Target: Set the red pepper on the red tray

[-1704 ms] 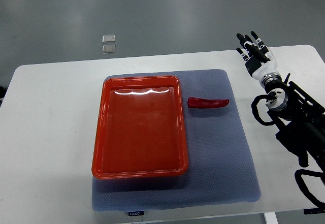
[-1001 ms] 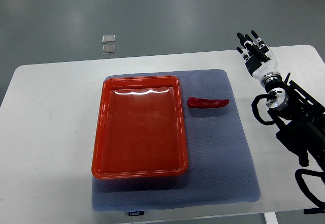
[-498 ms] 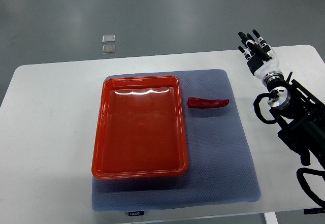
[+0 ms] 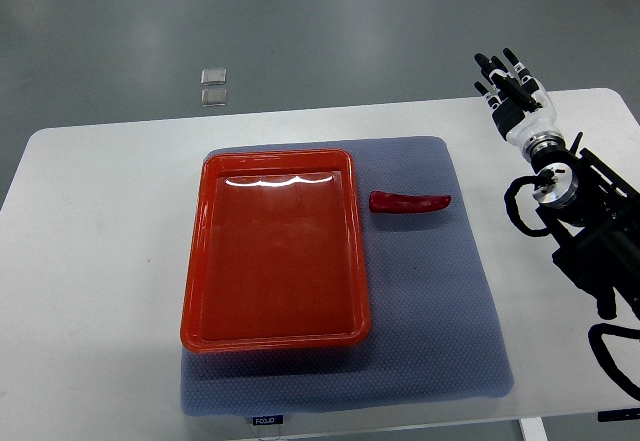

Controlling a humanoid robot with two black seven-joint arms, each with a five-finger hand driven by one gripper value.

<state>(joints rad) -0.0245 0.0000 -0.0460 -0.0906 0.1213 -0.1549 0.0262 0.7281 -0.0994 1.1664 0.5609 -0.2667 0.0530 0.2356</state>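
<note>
On the white table (image 4: 100, 261) lies a blue-grey dimpled mat (image 4: 440, 321), bearing a glossy orange-red tray (image 4: 196, 261) and beside it a dark red pepper (image 4: 410, 202).

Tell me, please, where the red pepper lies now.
In the top view the red pepper lies on the grey mat, just right of the red tray, near its far corner and not touching it.

Right arm entering from the right edge, right hand (image 4: 516, 96) raised, fingers extended, holding nothing
</note>
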